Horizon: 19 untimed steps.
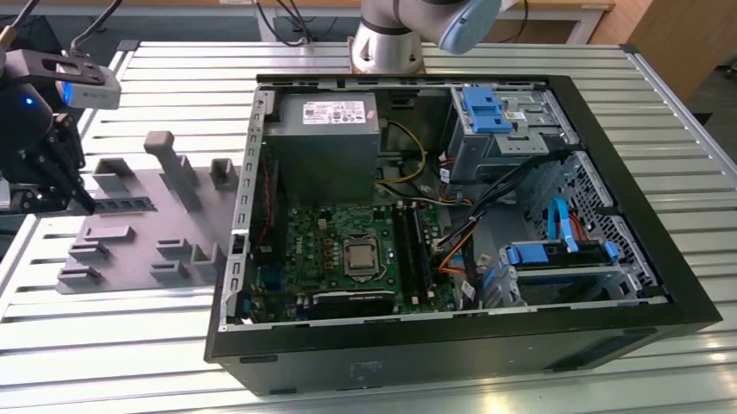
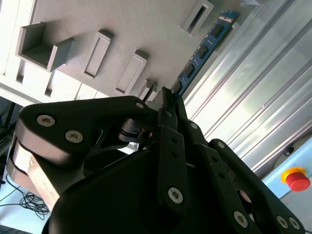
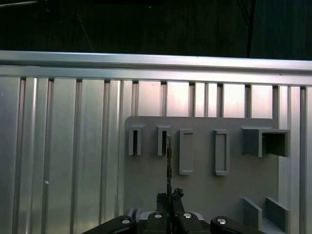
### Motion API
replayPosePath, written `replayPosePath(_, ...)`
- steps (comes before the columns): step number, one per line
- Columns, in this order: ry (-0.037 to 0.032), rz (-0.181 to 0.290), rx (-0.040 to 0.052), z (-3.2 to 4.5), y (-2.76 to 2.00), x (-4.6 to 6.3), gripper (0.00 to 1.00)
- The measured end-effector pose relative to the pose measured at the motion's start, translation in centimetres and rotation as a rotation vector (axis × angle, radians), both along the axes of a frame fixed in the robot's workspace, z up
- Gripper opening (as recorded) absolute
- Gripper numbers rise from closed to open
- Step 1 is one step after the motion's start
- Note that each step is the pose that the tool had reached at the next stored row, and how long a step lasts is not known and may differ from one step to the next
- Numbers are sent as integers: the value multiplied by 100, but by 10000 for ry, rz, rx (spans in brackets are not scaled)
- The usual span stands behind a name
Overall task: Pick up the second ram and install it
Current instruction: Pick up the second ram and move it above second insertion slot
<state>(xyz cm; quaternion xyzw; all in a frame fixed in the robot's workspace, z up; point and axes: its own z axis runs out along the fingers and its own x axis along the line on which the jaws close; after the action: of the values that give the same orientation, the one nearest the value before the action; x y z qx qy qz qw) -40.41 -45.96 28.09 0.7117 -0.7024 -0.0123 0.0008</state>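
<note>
The second ram (image 1: pixel 123 204) is a slim blue stick that stands on its long edge on the grey fixture plate (image 1: pixel 138 259), at the exterior view's left. It shows as a long board with chips (image 2: pixel 207 46) in the second wrist view and as a thin edge-on line (image 3: pixel 168 161) in the first wrist view. My gripper (image 1: pixel 81 203) is at the stick's end farthest from the computer case. Its black fingers (image 2: pixel 168 105) meet around that end, and the tips (image 3: pixel 169 196) pinch the thin edge.
An open computer case (image 1: pixel 599 319) lies on the slatted metal table (image 1: pixel 116 354) on the exterior view's right, with the motherboard's long black slots (image 1: pixel 410 246) exposed. Raised grey blocks (image 1: pixel 173 168) stand on the fixture plate. A red stop button (image 2: pixel 297 179) sits beyond the table edge.
</note>
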Motion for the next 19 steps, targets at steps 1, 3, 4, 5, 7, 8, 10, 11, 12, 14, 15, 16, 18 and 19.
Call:
replayPosePath(1, 0, 0, 0, 0, 0, 0, 14)
replayPosePath(3, 0, 1, 0, 2, 0, 1, 14)
replayPosePath(4, 2, 1, -2, 8, 0, 1, 14)
replayPosePath(5, 2, 1, -2, 17, 0, 0, 14)
replayPosePath(7, 1, 1, -1, 44, 0, 0, 14)
replayPosePath(8, 1, 1, -1, 65, 0, 1, 14)
replayPosePath(10, -2, 1, 0, 232, 0, 0, 14)
replayPosePath(11, -1, 1, 0, 259, 0, 1, 14)
replayPosePath(12, -2, 0, 0, 281, 0, 0, 14)
replayPosePath(14, -1, 1, 0, 327, 0, 1, 14)
replayPosePath(15, -3, 1, 0, 350, 0, 1, 14)
replayPosePath(16, -3, 1, 0, 374, 0, 1, 14)
replayPosePath(18, -2, 1, 0, 419, 0, 0, 14)
replayPosePath(19, -1, 1, -1, 442, 0, 0, 14)
